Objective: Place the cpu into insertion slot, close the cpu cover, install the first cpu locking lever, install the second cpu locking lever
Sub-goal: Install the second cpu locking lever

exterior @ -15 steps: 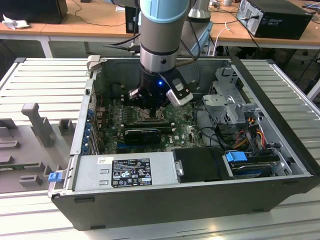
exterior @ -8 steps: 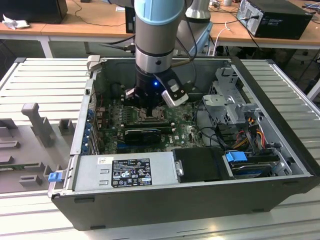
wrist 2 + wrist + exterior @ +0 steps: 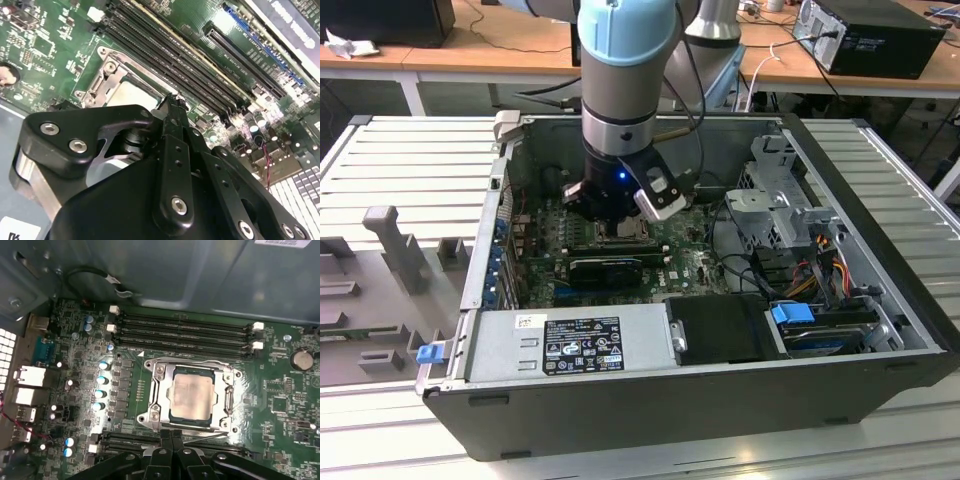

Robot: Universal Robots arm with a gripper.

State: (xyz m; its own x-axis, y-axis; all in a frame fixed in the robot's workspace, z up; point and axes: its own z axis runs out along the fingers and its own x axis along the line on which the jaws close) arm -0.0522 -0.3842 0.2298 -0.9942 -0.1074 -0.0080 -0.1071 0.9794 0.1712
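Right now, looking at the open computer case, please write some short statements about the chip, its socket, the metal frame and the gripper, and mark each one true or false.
1. The small square tan-silver cpu lies inside the square silver-rimmed insertion slot. True.
2. The thin silver-grey metal cpu cover stands raised upright above the slot. False: it lies flat around the chip.
3. The black gripper holds the chip between its fingers. False: the fingers are together with nothing between them, at the edge of the socket.
4. In the exterior view, the arm reaches down into the open dark grey computer case. True.
5. The long black memory slots run beside the socket. True.
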